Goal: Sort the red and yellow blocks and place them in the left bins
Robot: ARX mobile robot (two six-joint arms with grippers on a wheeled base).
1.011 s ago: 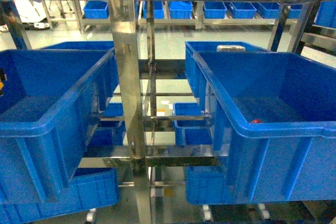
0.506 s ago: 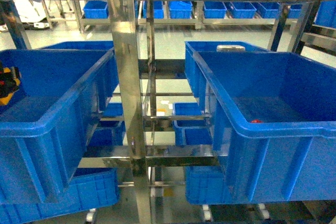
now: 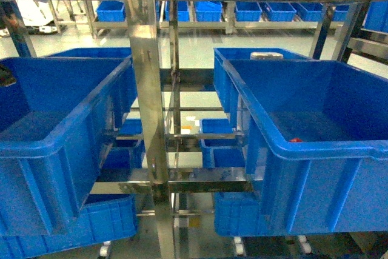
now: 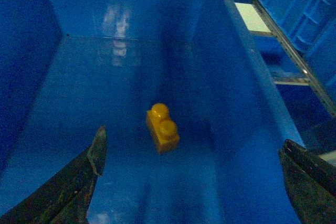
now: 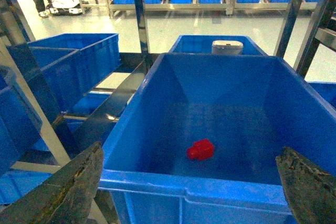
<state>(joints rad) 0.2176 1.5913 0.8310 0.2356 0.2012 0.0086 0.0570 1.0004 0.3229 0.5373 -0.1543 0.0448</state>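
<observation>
The orange-yellow brick (image 4: 163, 128) lies on the floor of a left bin (image 4: 231, 77), studs up and skewed. My left gripper (image 4: 193, 140) hangs open above that floor, with the brick just beyond the gap and touching neither finger. In the head view the same bin (image 3: 60, 144) stands at the left, with only a dark sliver of the left gripper (image 3: 5, 77) at its edge. The red block (image 5: 201, 149) rests inside the right-hand blue crate (image 5: 210, 187) and shows as a red speck (image 3: 295, 140) in the head view. My right gripper (image 5: 189, 153) is open in front of that crate's near rim.
A shiny steel rack post (image 3: 145, 89) stands between the two front crates. More blue crates sit behind and on the lower shelves. A white object (image 5: 227, 47) lies in the crate behind the right one. Slanted rack bars (image 5: 105, 114) run left of the right crate.
A dark and yellow shape at the head view's left edge, over the left bin, half a second ago has gone; only a dark sliver remains. The red block has not moved.
</observation>
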